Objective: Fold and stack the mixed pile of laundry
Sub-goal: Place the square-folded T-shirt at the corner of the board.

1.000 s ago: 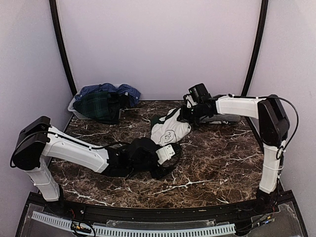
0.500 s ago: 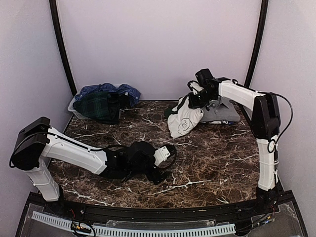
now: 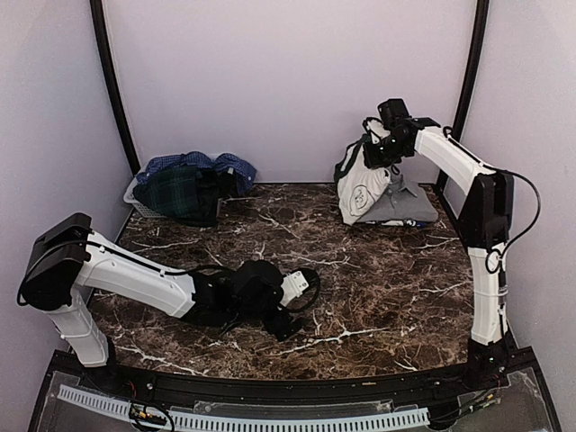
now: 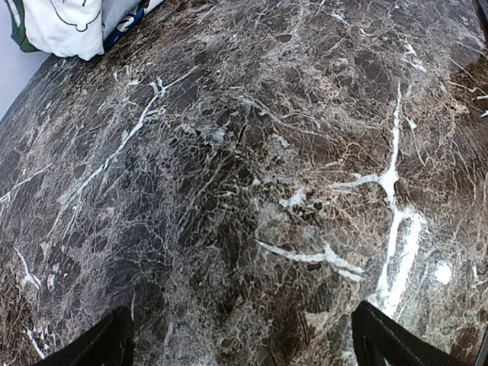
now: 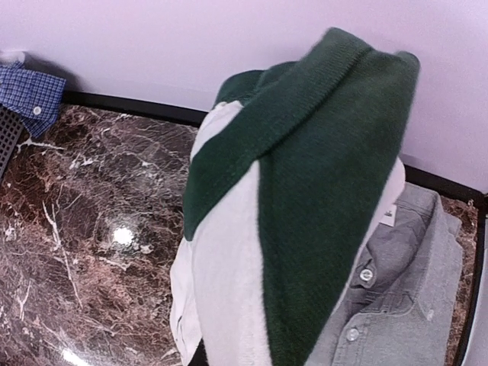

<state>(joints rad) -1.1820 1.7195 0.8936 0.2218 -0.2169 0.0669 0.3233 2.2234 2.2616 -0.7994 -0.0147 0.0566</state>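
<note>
Brown marbled tabletop [image 3: 387, 279] w/ white veins, pale walls on three sides. R arm reaches high to the far right corner; R tool [image 3: 373, 155] is clenched on the tee [image 3: 362, 187], gripping it at the top so it hangs bunched, white body down, dark green sleeve draped over the front in the R wrist view. Tee hangs just in front of and partly over a folded grey shirt [image 5: 400, 305] that lies flat by the back wall, buttons showing. Can't tell whether the tee's lower end touches the tabletop.

L arm lies low along the near left; L tool [image 4: 240, 313] is released, fingers [image 4: 103, 345] spread wide w/ only bare marble between them, well apart from the tee.

Far left corner: basket [image 3: 137, 202] w/ tartan shirt [image 3: 178, 193] heaped at the front, checked shirt [image 3: 200, 163] behind it, dark item [image 3: 227, 184] beside them on the right.
</note>
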